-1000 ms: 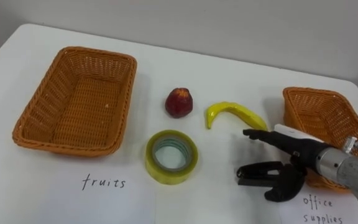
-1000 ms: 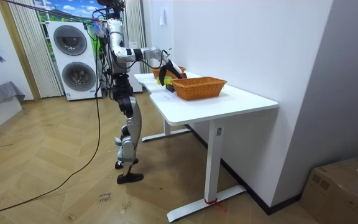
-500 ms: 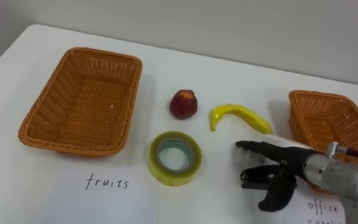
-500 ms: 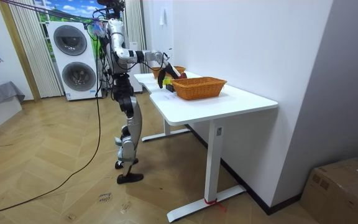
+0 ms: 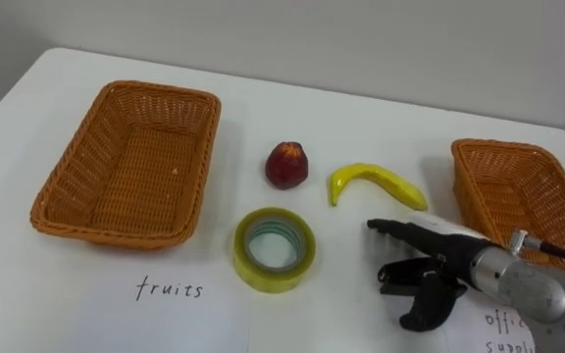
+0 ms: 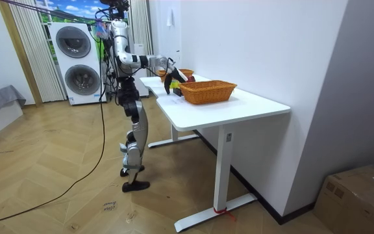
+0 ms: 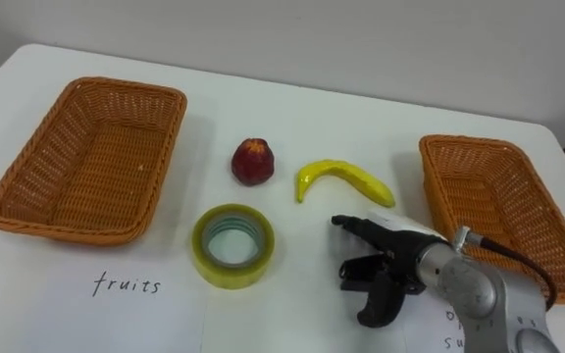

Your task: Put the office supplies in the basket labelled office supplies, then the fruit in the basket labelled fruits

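Reaching in from the right, the right hand is being held open and empty over the white table, beside the curved yellow banana. It is being moved closer to the yellow tape roll than before.

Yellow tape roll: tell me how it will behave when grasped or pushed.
The yellow tape roll lies flat on the white table, so a push likely slides it rather than rolls it. Its thick ring looks rigid, probably holding shape in a grasp. Its smooth outer wall may slip.
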{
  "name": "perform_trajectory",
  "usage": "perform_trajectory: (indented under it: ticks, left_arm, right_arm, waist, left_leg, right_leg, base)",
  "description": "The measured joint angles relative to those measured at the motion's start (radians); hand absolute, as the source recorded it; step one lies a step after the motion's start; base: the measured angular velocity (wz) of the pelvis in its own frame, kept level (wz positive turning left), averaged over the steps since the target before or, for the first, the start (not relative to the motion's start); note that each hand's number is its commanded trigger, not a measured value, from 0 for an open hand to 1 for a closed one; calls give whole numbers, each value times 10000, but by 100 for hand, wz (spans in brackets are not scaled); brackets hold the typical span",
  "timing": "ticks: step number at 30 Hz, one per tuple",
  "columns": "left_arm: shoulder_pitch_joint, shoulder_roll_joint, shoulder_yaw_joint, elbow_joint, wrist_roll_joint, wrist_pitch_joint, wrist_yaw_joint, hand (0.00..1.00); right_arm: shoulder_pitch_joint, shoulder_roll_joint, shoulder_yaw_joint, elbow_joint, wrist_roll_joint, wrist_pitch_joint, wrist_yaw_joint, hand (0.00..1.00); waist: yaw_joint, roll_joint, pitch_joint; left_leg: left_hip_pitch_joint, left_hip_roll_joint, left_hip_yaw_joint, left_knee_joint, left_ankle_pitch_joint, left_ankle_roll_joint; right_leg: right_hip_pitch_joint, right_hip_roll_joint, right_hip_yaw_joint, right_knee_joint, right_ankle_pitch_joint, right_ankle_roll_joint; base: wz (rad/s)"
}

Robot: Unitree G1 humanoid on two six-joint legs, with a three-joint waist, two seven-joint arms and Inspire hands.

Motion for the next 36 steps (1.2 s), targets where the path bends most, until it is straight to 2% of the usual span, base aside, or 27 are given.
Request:
perform_trajectory:
  ticks: [5, 12, 16, 21, 29, 36]
  left_arm:
    - [30, -21, 200, -25, 23, 29, -39, 0]
    - [219, -29, 200, -46, 94, 68, -17, 0]
    - [208, -37, 197, -46, 94, 217, -23, 0]
    - [226, -63, 340, -36, 98, 219, -53, 0]
    - [268, -82, 575, -17, 99, 250, -155, 0]
    - [279, -80, 583, -20, 98, 250, -163, 0]
  right_arm:
    - [-17, 14, 54, 5, -660, 84, -88, 0]
    - [-10, 15, 51, 19, -751, 369, -244, 0]
    - [65, 12, 37, 12, -749, 440, -408, 0]
    - [142, 12, 38, 13, -749, 438, -464, 0]
    - [168, 14, 37, 69, -749, 450, -426, 0]
    - [141, 13, 38, 77, -748, 453, -260, 0]
  waist:
    - [68, 3, -7]
    - [46, 37, -27]
    - [-52, 27, -77]
    - [-63, -14, -135]
    - [-108, -75, -104]
    - [51, -151, -69]
  left_leg:
    - [3, -37, -24, -17, 40, 29]
    - [-6, -69, -71, -21, 57, 57]
    - [-33, -75, -135, -24, 60, 63]
    - [-56, -80, -149, -2, 77, 65]
    - [8, -74, -152, -99, 78, 72]
    - [-9, -75, -175, -85, 78, 72]
  right_leg:
    - [-19, -2, -15, 0, 13, 22]
    - [-1, -12, -54, -1, 27, 43]
    - [-5, -37, -111, 2, 29, 45]
    - [23, -84, -132, 3, 29, 45]
    - [72, -99, -160, -8, 31, 50]
    - [20, -35, -180, -13, 31, 49]
  base:
    - [1]
    - [1]
    - [4]
    - [0]
    - [0]
    - [1]
